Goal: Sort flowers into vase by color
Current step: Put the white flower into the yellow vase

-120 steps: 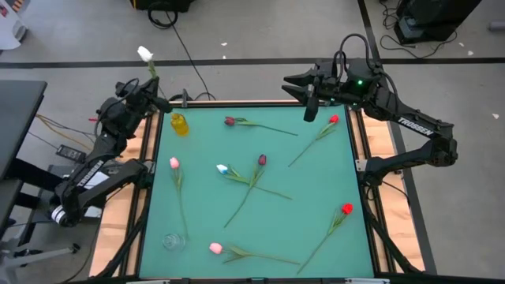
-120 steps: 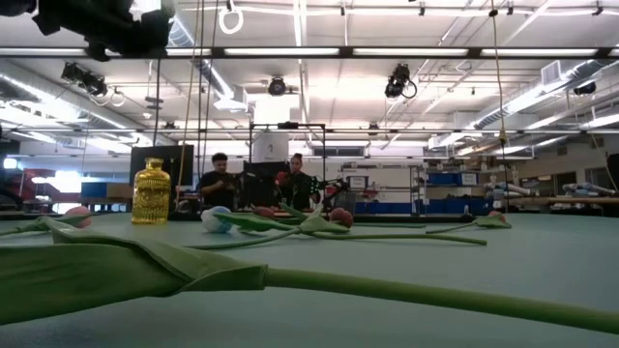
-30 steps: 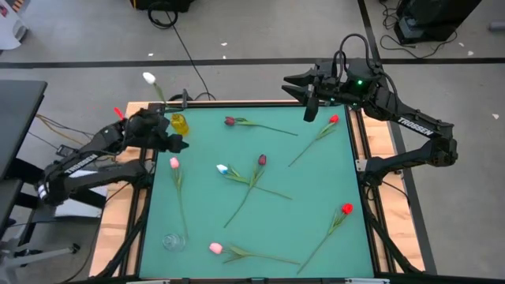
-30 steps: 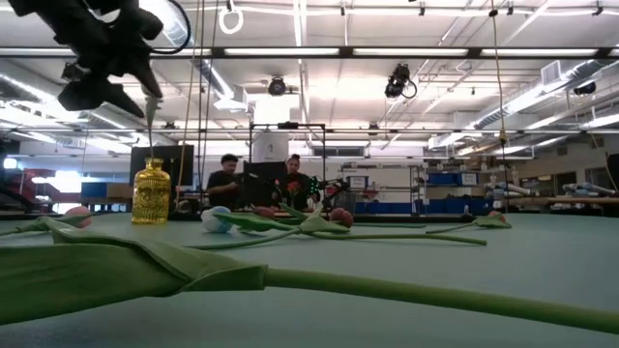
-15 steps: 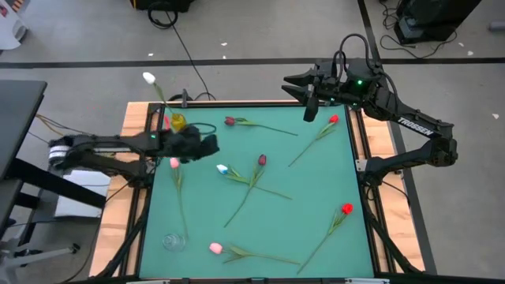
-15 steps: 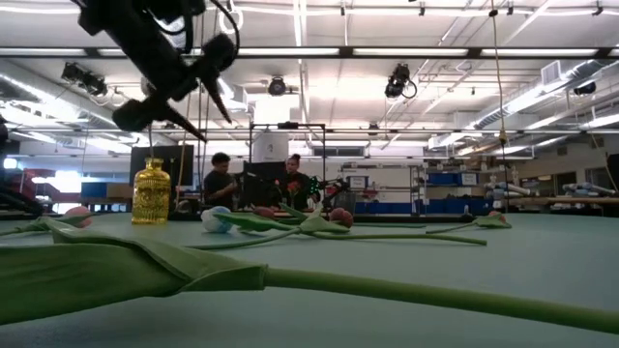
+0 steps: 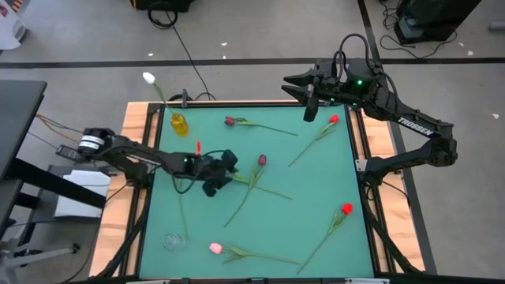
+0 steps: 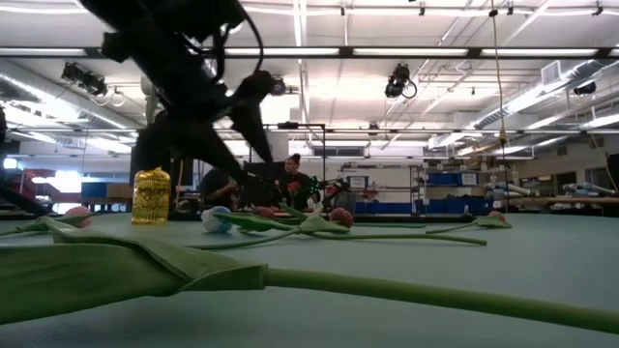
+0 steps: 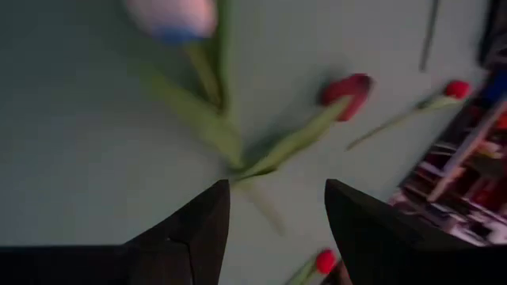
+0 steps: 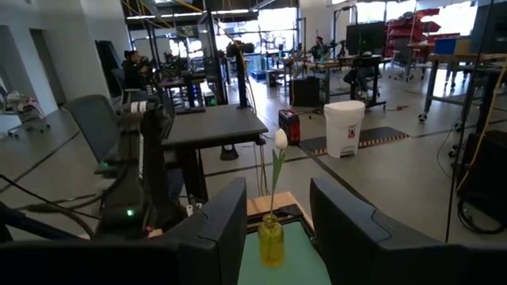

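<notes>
The left gripper (image 7: 223, 168) is open, empty, right over the white flower (image 9: 173, 16), far from the yellow vase (image 7: 180, 124). The right gripper (image 7: 293, 85) waits open.

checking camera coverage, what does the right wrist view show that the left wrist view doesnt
Only the right wrist view shows the yellow vase with a white tulip standing in it, the left arm's base, and the workshop with desks and a white bin. Only the left wrist view shows, close up, the white tulip lying on the mat and the dark maroon tulip beyond the open left gripper. Both show green mat.
</notes>
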You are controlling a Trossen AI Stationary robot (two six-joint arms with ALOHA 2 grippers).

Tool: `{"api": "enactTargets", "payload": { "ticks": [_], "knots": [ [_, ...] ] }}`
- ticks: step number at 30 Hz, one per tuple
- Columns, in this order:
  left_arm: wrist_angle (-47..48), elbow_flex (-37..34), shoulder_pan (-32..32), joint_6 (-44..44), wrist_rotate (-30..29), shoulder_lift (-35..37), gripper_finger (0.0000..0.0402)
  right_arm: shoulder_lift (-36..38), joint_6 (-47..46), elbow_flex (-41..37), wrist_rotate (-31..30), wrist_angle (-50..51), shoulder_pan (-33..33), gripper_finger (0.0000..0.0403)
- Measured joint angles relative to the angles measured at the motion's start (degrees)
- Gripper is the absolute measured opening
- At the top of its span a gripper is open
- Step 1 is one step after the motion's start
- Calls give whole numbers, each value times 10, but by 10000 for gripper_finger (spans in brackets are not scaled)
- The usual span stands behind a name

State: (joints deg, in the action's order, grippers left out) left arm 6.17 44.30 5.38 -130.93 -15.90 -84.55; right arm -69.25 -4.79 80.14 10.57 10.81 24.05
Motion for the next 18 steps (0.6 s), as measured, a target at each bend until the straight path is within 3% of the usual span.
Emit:
{"api": "enactTargets", "payload": {
  "ticks": [8,18],
  "knots": [
    [1,48,-16,-2,38,-87,212,0,0,0,0,0,0,148],
    [10,61,-34,-6,83,-127,212,0,0,0,0,0,0,148]
  ]
}}
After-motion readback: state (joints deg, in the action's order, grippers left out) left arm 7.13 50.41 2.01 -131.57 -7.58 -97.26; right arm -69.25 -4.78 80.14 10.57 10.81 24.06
